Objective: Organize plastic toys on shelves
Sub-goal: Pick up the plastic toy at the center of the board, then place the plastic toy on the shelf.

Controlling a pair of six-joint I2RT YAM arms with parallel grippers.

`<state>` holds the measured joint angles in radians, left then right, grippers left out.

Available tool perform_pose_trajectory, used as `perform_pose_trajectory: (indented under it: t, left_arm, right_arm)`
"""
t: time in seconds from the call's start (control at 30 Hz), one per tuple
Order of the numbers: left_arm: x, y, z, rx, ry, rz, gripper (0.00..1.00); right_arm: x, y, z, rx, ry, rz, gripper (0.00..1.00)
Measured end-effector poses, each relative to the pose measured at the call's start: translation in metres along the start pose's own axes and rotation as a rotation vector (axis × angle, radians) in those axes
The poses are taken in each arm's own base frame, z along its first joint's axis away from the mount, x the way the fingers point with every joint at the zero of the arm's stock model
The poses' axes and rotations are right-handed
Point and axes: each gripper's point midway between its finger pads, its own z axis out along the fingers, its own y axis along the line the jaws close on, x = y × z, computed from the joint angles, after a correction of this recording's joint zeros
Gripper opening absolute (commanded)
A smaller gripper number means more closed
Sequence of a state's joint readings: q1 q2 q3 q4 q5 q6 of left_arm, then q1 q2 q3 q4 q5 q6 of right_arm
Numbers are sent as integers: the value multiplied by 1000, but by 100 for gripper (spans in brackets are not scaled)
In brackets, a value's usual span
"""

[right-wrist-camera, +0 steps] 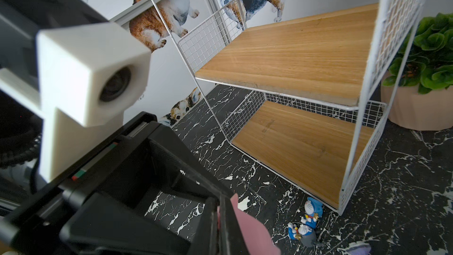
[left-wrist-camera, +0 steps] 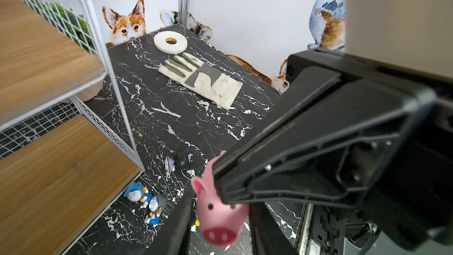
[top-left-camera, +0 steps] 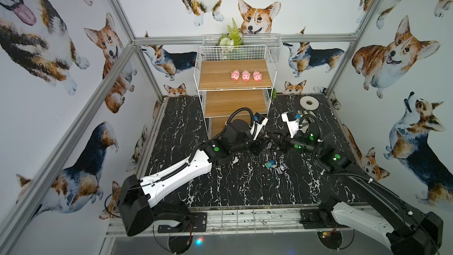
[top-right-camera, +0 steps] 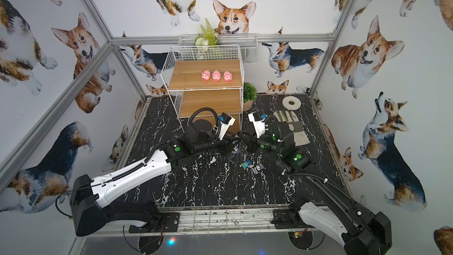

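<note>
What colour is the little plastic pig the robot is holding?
Pink, with a darker pink snout; the little plastic pig shows best in the left wrist view.

Pigs (top-left-camera: 245, 76) and lone pig (left-wrist-camera: 220, 217) – pink, darker pink snouts. Shelves (top-left-camera: 232, 68) light-brown wood grain, rack (top-left-camera: 210, 53) white wire. Surface (top-left-camera: 220, 185) black, white marble veins. Small figures (left-wrist-camera: 133, 193) blue-white; pointy-eared figure (left-wrist-camera: 180, 161) black-purple. Glove (left-wrist-camera: 220, 87) white with grey-green – tape roll (left-wrist-camera: 159, 42) white. Walls (top-left-camera: 157, 8) white, corgi print. Plant (right-wrist-camera: 434, 45) green, pot (right-wrist-camera: 416, 114) peach.

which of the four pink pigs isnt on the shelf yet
The pig pinched in the right hand, flanked by the left hand. The other three pigs stand in a row on the top shelf.
</note>
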<state>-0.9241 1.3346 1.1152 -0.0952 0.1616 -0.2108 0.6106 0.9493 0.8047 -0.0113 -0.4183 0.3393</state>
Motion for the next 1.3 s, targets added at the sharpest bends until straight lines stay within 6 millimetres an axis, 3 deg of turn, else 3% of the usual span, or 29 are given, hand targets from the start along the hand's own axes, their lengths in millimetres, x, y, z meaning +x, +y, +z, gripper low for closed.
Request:
perform_pose_trajectory:
  t: [0.4, 0.53, 0.67, 0.77, 0.87, 1.0, 1.1, 1.3]
  left_arm:
    - [2, -2, 2, -2, 5, 39, 28]
    - [-1, -3, -1, -2, -6, 42, 28]
    - [-7, 5, -9, -57, -20, 52, 28]
    - [-14, 7, -21, -90, -28, 71, 28]
    - [-29, 12, -40, -147, -56, 95, 28]
    - [-55, 15, -70, -219, -91, 137, 29]
    - [-82, 15, -100, -274, -150, 176, 29]
    - [-131, 23, -142, -390, -224, 235, 28]
  right_arm:
    - [1, -1, 0, 3, 4, 3, 3]
    - [-3, 2, -3, 3, -4, 0, 23]
    - [-19, 7, -15, 26, -45, -11, 53]
    - [-39, 12, -31, 58, -110, -28, 68]
    - [-54, 12, -43, 104, -152, -45, 74]
    - [-59, 4, -44, 168, -141, -81, 90]
    - [-61, 2, -40, 179, -119, -102, 94]
    - [-90, 16, -32, 134, -135, -169, 97]
